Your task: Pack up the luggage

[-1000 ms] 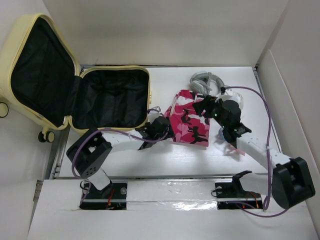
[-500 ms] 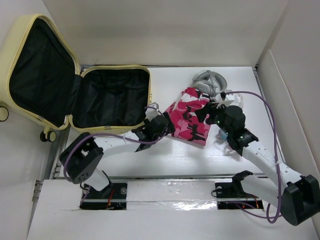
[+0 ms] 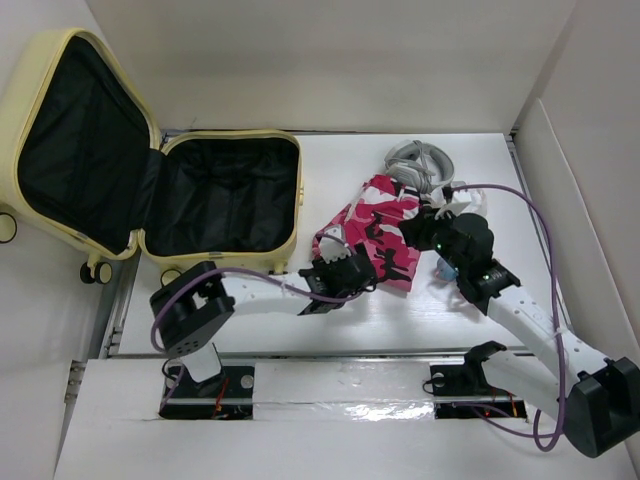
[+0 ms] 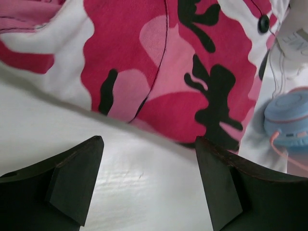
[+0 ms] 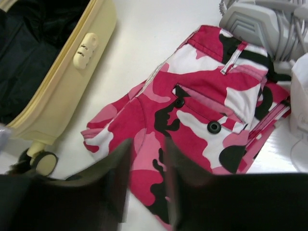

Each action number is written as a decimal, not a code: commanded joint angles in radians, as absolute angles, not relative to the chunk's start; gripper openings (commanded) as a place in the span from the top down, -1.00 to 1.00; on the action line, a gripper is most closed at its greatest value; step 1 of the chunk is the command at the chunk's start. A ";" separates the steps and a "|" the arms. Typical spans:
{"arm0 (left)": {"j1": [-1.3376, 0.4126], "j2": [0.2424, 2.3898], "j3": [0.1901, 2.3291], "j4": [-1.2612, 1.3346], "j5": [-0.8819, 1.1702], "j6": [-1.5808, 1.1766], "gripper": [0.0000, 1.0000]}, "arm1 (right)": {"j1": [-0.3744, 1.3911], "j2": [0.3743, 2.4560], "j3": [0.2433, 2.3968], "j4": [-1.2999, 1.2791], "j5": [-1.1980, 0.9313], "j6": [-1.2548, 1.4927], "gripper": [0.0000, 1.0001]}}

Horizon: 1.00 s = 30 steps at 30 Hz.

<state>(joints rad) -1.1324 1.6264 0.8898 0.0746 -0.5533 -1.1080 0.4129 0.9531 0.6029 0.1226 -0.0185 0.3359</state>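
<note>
Change shows mostly on my left side: my left pincer (image 3: pixel 345 272) sat by the luggage-side edge of the pink camouflage garment (image 3: pixel 375 235) a second ago and has swung round to its near edge, low over the table (image 3: pixel 400 320). Its fingers stand well apart with nothing between them; my left wrist view shows only bare table below and the cloth's hem just ahead. My right pincer (image 3: pixel 425 228) has eased back slightly toward the garment's right edge, near the grey headphones, and its fingers have drawn much closer together. In my right wrist view they are smeared by motion, with a thin gap and cloth behind, so I cannot tell whether they have pinched fabric or are merely narrowing above it. The garment's left corner looks more rucked up than before. The luggage (image 3: pixel 215 260) lies open at the far left, lid propped back, black lining showing, nothing visible inside, well apart from both pincers. I judge I am setting up a two-sided grab on the garment; the lift and carry leftward into the open shell are all to come.
</note>
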 commanded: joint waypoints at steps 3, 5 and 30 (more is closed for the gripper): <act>-1.065 1.753 1.017 -0.021 -0.523 -1.300 -0.61 | 0.417 0.887 0.578 0.133 -0.028 0.313 -0.16; -1.052 1.772 1.009 0.001 -0.476 -1.321 -0.63 | 0.417 0.861 0.569 0.140 -0.029 0.308 -0.21; -0.993 1.798 0.858 0.241 -0.546 -1.398 0.39 | 0.417 0.729 0.543 0.141 -0.110 0.324 -0.09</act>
